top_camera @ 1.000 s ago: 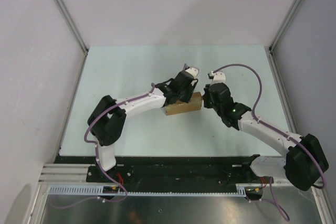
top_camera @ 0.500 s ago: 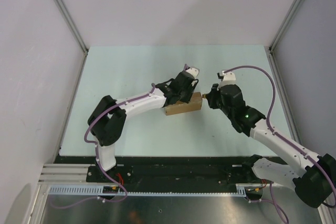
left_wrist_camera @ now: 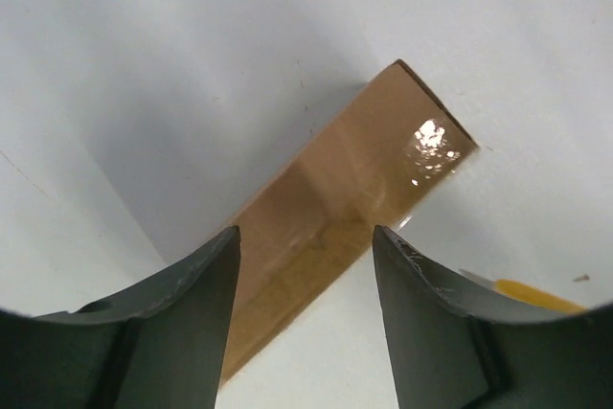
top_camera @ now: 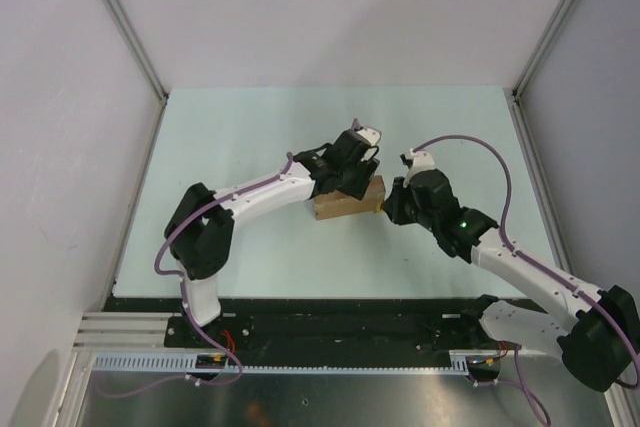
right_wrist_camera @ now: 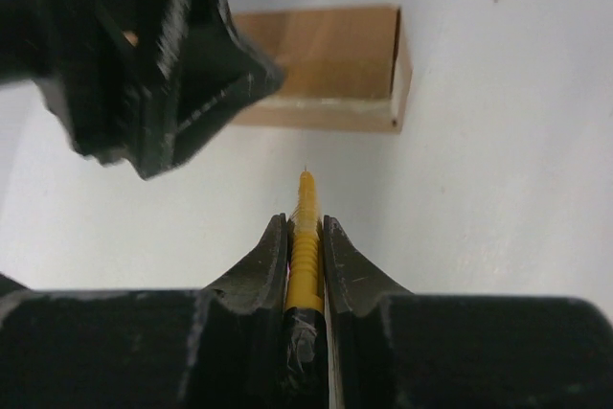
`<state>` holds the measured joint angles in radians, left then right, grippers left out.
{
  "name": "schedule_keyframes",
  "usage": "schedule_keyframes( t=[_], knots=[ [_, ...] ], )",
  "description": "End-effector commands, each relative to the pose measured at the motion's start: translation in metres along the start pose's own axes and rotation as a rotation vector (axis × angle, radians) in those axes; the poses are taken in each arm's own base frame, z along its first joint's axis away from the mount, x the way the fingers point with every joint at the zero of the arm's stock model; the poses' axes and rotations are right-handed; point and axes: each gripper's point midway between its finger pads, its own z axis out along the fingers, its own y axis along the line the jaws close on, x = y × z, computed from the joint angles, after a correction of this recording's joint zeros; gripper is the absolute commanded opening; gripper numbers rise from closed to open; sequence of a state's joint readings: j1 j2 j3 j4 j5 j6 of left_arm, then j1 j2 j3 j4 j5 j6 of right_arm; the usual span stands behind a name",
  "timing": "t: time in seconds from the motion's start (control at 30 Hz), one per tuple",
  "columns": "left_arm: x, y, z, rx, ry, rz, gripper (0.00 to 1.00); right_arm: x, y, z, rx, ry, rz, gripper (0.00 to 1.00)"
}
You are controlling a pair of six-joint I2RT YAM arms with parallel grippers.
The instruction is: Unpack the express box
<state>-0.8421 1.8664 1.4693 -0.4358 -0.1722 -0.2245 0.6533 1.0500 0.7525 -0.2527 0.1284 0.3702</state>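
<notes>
Express box position: the express box [top_camera: 345, 205] lies flat on the counter [top_camera: 230, 137], near the middle, under the left gripper and just left of the right gripper.
Left gripper: the left gripper [left_wrist_camera: 306, 234] is spread wide, its 2 fingers astride the box, which runs between them. I cannot tell whether they touch the cardboard.
Right gripper: the right gripper [right_wrist_camera: 305, 227] is pressed together on a yellow utility knife [right_wrist_camera: 305, 200]. The thin blade tip points at the box's near long side and is apart from it.
Done so far: judging by the poses, the box is steadied and the knife is lined up. That looks like the approach to a cut.
Box state: the flaps are shut. A pale strip of tape [right_wrist_camera: 326, 101] runs along the seam, with a glossy patch on top in the left wrist view. A dark slit shows along one short end.
Left to do: by my reading nearly all of it, namely cutting the tape, folding the flaps out and lifting out whatever is inside.
Count, boxes: 1.
Count, knives: 1.
Count, arms: 2, each with 1 gripper.
Count, unpacked contents in view: 0.
</notes>
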Motion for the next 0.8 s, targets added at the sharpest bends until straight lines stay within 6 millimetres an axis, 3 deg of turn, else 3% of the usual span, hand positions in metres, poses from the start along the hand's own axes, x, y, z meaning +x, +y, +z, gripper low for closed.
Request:
schedule_keyframes(
  t=[0.0,0.17,0.27,0.43,0.53,0.77],
  knots=[
    [-0.049,-0.002,-0.047,0.053,-0.109,-0.024,0.66,0.019,0.010,0.003,-0.040,0.049,0.042,0.00],
    [-0.055,0.028,-0.052,0.017,-0.123,-0.089,0.69,0.037,0.005,0.018,-0.012,0.086,0.057,0.00],
    [-0.043,0.057,-0.043,-0.033,-0.090,-0.145,0.69,0.044,-0.003,0.032,0.033,0.096,0.072,0.00],
    [-0.011,0.099,-0.033,-0.047,-0.012,-0.277,0.66,0.032,-0.004,0.046,0.049,0.039,0.110,0.00],
    [-0.001,0.104,-0.039,0.010,0.003,-0.294,0.66,0.023,-0.004,0.047,0.051,0.007,0.118,0.00],
    [0.006,0.081,-0.045,0.236,0.014,-0.188,0.70,0.024,-0.014,0.051,0.095,0.005,0.117,0.00]
  ],
)
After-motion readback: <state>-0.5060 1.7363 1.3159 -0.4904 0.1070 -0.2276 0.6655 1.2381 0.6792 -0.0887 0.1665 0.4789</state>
